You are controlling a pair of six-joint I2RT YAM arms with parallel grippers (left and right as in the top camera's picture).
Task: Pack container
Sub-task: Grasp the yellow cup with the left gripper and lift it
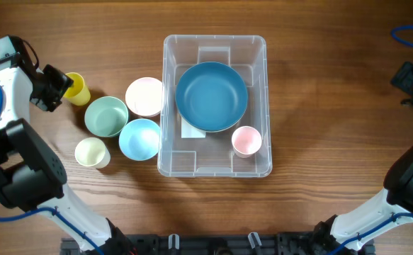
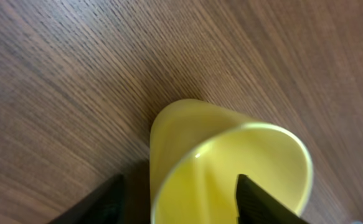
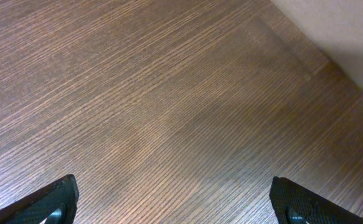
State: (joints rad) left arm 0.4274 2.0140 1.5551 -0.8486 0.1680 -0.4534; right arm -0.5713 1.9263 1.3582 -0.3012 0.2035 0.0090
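While my left gripper point(image 2: 178, 182) straddles the yellow cup's point(image 2: 231, 146) wall, one finger inside and one outside, it seems not quite closed on it. My right gripper point(image 3: 175, 200) hangs spread wide over the table point(image 3: 169, 93). The container point(image 1: 213, 48) sits mid-table, holding a blue bowl point(image 1: 211, 96) and a pink cup point(image 1: 246, 140).

1. The surface point(image 1: 319, 106) is dark brown wood with a fine straight grain.
2. The container point(image 1: 266, 99) sits on it near the middle, long side running front to back.
3. Left of the container, just beside its wall, are a pale pink bowl point(image 1: 144, 96) and a light blue bowl point(image 1: 139, 139).
4. A sage green bowl point(image 1: 106, 115) sits close against both of those.
5. A yellow cup point(image 1: 78, 90) is farther left, and a pale yellow cup point(image 1: 91, 151) stands just beside the green bowl.
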